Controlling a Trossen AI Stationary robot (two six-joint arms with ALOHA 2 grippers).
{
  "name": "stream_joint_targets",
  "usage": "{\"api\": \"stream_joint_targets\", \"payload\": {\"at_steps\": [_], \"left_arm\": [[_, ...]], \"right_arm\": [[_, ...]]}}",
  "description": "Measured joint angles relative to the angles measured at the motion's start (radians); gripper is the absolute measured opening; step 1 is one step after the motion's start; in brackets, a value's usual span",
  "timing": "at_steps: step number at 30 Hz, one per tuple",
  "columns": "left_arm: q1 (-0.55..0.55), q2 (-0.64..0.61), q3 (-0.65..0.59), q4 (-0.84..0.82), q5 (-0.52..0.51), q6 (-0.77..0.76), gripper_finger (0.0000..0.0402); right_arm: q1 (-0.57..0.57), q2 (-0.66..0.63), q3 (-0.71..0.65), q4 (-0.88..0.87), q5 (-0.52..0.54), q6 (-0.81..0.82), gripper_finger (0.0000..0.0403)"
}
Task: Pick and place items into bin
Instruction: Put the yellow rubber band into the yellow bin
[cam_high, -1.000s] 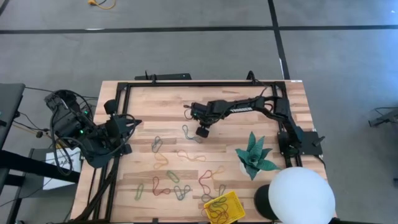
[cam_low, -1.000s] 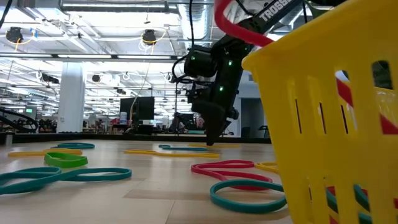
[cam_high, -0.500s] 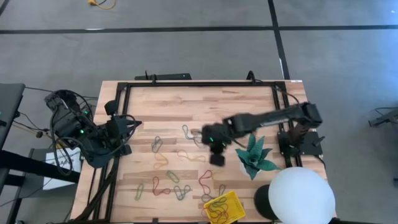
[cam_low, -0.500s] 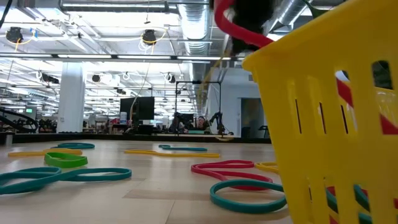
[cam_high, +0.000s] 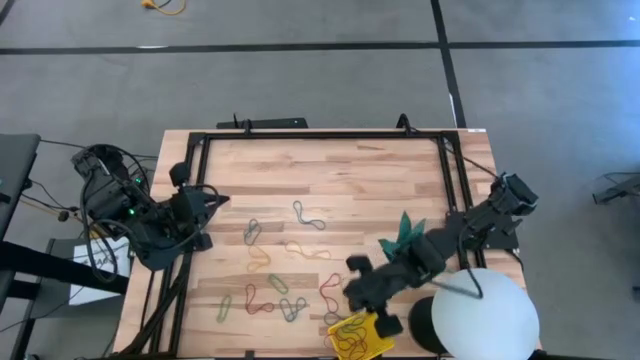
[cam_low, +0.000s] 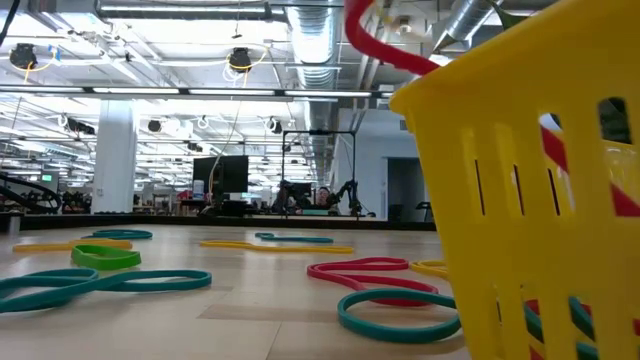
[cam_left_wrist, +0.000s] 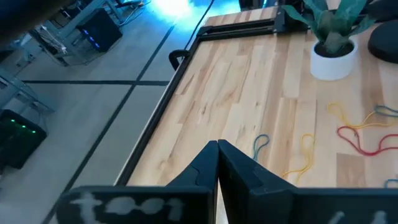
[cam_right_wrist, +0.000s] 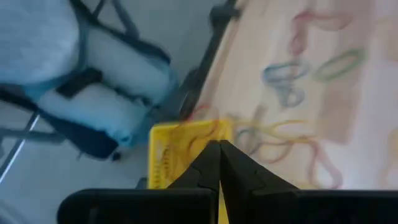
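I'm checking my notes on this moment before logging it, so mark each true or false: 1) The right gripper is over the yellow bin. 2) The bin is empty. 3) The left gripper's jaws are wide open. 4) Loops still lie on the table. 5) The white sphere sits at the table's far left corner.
1) True: the right gripper hangs at the yellow bin.
2) False: the bin already holds several loops.
3) False: the left gripper has its jaws shut, parked at the table's left edge.
4) True: loops on the table lie scattered on the wood.
5) False: the white sphere sits at the near right corner, beside the bin.
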Motion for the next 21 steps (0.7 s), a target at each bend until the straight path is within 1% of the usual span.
{"api": "stream_joint_targets", "payload": {"at_steps": [2, 4, 6, 9, 10, 13, 15, 18, 21], "left_arm": [[0.0, 0.0, 0.0, 0.007, 0.001, 0.0, 0.0], [0.0, 0.0, 0.0, 0.015, 0.0, 0.0, 0.0], [0.0, 0.0, 0.0, 0.021, 0.0, 0.0, 0.0], [0.0, 0.0, 0.0, 0.022, 0.0, 0.0, 0.0], [0.0, 0.0, 0.0, 0.022, 0.001, 0.0, 0.0], [0.0, 0.0, 0.0, 0.022, 0.0, 0.0, 0.0], [0.0, 0.0, 0.0, 0.022, -0.002, 0.0, 0.0], [0.0, 0.0, 0.0, 0.022, -0.001, 0.0, 0.0], [0.0, 0.0, 0.0, 0.022, -0.001, 0.0, 0.0]], "right_arm": [[0.021, 0.015, -0.005, -0.021, -0.011, 0.024, 0.0], [0.025, 0.043, 0.002, 0.007, -0.042, 0.045, 0.0], [0.04, 0.055, -0.006, -0.04, -0.063, 0.077, 0.0], [0.043, 0.088, 0.001, 0.004, -0.112, 0.135, 0.0], [0.052, 0.088, -0.004, -0.025, -0.127, 0.145, 0.0], [0.062, 0.104, 0.001, 0.014, -0.178, 0.148, 0.0], [0.062, 0.105, -0.003, 0.002, -0.206, 0.149, 0.0], [0.064, 0.104, -0.002, 0.049, -0.262, 0.142, 0.0], [0.064, 0.104, -0.002, 0.067, -0.27, 0.137, 0.0]]}}
